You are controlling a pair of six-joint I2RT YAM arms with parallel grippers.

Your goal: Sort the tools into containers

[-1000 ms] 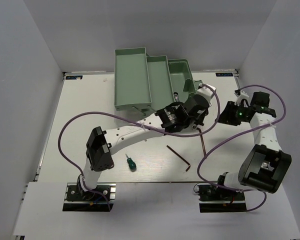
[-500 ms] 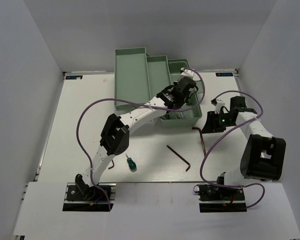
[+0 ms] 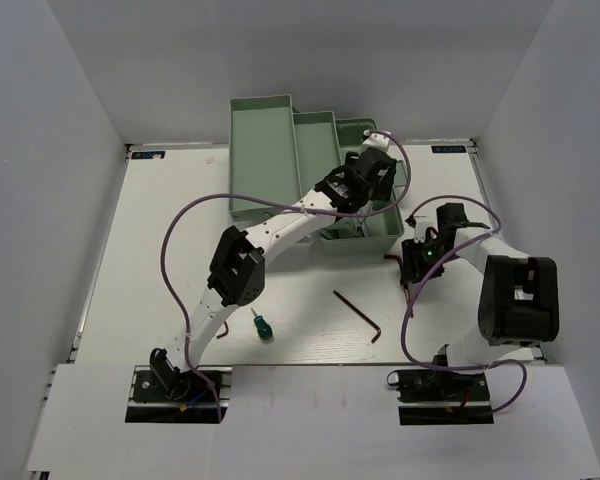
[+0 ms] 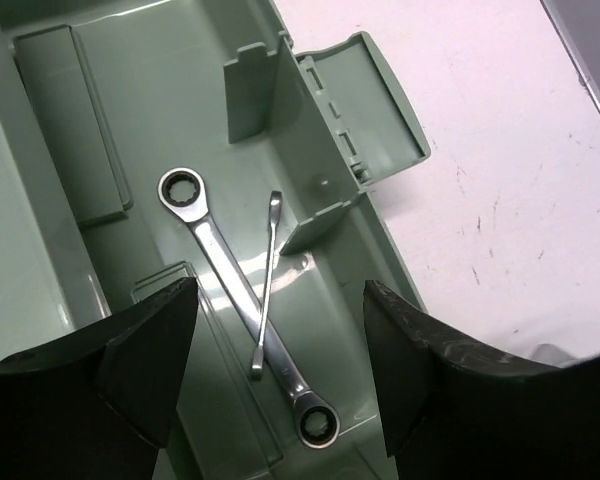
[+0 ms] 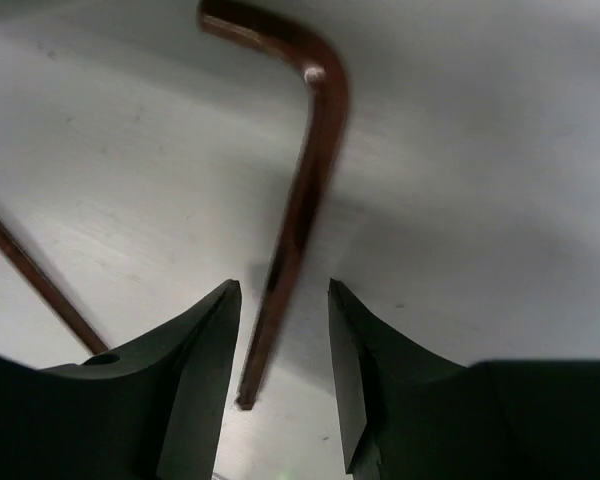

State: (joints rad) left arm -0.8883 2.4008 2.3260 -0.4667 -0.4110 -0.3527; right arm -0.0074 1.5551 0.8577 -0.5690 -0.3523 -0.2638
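The left gripper (image 4: 280, 380) is held with its jaws spread wide above a toolbox (image 4: 270, 90) compartment, in which two silver wrenches (image 4: 214, 243) are laid crossed. The right gripper (image 5: 282, 330) is set with its jaws apart astride a hex key (image 5: 315, 150) on the table (image 5: 480, 200).

One high overview, two close wrist views.
The top camera looks down from above and behind the arm bases (image 3: 177, 385) over the whole desk (image 3: 160, 230). The left wrist camera looks closely down into the toolbox (image 4: 160, 60), the right wrist camera onto a hex key (image 5: 305, 190); the overview shows both spots.
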